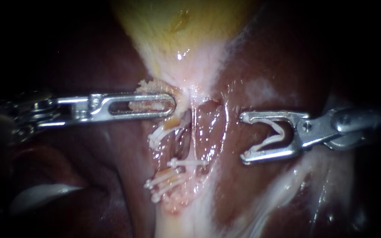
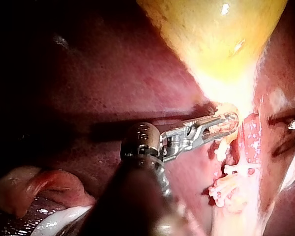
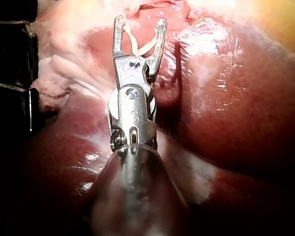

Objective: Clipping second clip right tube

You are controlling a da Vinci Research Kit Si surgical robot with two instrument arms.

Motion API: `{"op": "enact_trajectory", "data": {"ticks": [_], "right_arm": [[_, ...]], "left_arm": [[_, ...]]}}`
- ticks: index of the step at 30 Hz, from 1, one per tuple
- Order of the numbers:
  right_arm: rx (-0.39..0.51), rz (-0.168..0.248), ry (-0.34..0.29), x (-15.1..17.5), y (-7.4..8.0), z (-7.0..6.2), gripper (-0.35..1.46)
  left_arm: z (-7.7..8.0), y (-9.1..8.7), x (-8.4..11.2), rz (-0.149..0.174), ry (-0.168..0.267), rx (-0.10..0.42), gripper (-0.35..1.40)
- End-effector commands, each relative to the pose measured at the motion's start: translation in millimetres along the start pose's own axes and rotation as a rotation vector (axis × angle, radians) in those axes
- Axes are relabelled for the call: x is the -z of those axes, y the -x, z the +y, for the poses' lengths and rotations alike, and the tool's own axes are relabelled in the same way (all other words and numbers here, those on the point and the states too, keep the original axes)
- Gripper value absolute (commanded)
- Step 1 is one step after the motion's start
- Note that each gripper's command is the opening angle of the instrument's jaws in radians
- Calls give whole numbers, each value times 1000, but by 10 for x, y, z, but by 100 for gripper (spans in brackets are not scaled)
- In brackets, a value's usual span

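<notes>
The yellow gallbladder [image 1: 186,26] narrows down into two thin pale tubes. My left instrument [image 1: 172,105] [image 2: 231,122] comes in level, its slotted jaws shut on tissue at the gallbladder's neck. The right tube [image 1: 192,132] carries one white clip [image 1: 186,163] across it. Beside it, the left tube bears several white clips [image 1: 164,181]. My right instrument [image 1: 244,137] [image 3: 140,22] stands to the right of the tubes, clear of them. Its jaws are spread wide around a white clip [image 1: 274,132] [image 3: 142,46] seated between them.
Dark red liver [image 1: 278,66] [image 3: 236,98] surrounds the tubes on both sides. Wet whitish tissue [image 1: 287,185] runs below my right instrument. A pale fold [image 1: 40,196] lies at the lower left.
</notes>
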Motion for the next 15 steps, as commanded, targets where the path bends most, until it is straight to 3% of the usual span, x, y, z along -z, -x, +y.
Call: {"op": "enact_trajectory", "data": {"ticks": [1,5,10,15], "right_arm": [[0,0,0,0,0,0,50],[0,0,0,0,0,0,50],[0,0,1,-1,0,0,50],[0,0,1,-2,0,-1,50]], "left_arm": [[0,0,1,0,0,0,-35],[-4,5,7,4,-3,4,-35],[-14,25,30,14,-4,21,-35],[-25,46,58,-23,-3,24,-35]]}}
